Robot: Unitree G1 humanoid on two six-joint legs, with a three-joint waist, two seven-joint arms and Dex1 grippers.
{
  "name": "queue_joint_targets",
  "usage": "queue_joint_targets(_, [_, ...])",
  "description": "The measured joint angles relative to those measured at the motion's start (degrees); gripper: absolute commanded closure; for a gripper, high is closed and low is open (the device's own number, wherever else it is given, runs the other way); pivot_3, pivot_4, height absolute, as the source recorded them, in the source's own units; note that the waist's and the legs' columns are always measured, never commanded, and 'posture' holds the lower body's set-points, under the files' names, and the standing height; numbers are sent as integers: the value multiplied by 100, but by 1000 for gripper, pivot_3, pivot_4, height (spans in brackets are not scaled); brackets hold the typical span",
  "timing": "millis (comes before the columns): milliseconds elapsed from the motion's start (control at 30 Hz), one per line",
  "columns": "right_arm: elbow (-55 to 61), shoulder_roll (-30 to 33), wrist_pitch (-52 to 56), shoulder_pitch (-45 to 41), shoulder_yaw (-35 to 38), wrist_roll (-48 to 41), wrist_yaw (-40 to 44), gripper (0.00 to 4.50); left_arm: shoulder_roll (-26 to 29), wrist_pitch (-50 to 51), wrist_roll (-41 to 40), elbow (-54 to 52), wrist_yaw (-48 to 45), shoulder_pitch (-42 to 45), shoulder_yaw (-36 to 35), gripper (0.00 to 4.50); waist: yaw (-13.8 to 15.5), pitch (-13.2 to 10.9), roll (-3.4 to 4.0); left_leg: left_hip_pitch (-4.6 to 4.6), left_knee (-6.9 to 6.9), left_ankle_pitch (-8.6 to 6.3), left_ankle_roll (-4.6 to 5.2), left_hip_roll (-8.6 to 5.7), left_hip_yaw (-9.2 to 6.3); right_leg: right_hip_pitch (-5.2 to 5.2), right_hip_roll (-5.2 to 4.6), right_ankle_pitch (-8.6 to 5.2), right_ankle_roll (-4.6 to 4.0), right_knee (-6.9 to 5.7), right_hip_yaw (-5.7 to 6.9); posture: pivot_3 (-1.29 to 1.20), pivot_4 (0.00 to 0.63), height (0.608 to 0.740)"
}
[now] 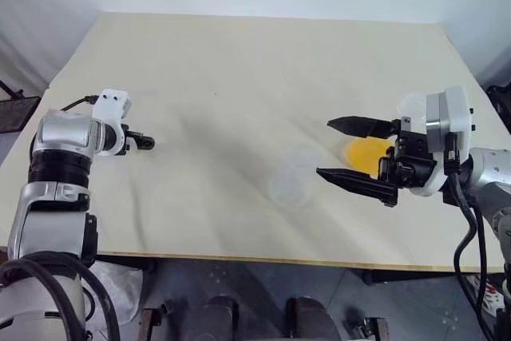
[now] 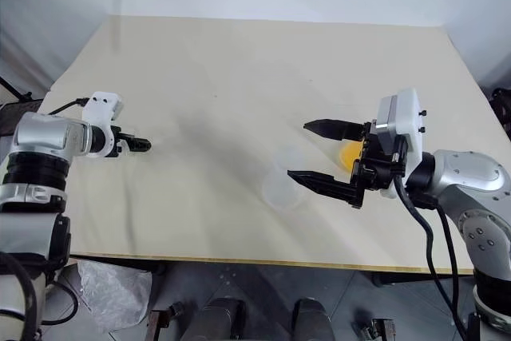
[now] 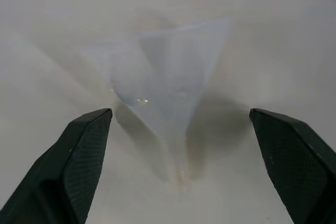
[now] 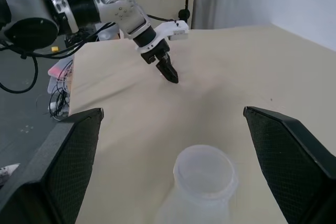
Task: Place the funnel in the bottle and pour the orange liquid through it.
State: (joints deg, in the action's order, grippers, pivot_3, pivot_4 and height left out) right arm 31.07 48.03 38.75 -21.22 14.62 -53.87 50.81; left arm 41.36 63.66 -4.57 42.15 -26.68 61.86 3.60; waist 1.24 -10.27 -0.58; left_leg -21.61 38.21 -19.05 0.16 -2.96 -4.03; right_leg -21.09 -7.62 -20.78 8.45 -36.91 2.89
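The clear funnel (image 3: 168,82) lies on its side on the table, stem toward my left gripper (image 3: 179,111), which is open just short of it with a finger on either side. That gripper (image 1: 144,143) sits at the table's left. The clear bottle (image 1: 291,177) stands upright near the middle; its open neck (image 4: 203,174) is right in front of my right gripper (image 1: 323,148). The right gripper is open, level, pointing left, and holds nothing. The orange liquid (image 1: 367,153) sits in a clear container mostly hidden behind the right gripper's fingers.
The cream table (image 1: 239,69) stretches bare toward the far edge. A rounded clear shape (image 1: 411,105) shows just behind the right hand. The table's front edge (image 1: 263,259) runs close below both arms.
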Motion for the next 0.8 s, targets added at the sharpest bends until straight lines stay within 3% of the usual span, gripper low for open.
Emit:
queue_joint_targets(200, [-39,0,-6,0,0,102,5,0,-96,368,25,170,35,258,-26,36,-57,0,-1,-49,22,1,-1,-11,-1,-57,-1,0,0,-35,4,0,150,740])
queue_joint_targets(800, [-67,-1,-84,0,0,229,17,0,29,600,196,529,-227,465,189,36,-136,0,-1,-56,55,0,-1,-11,-5,-58,-3,0,0,-54,-1,0,150,740])
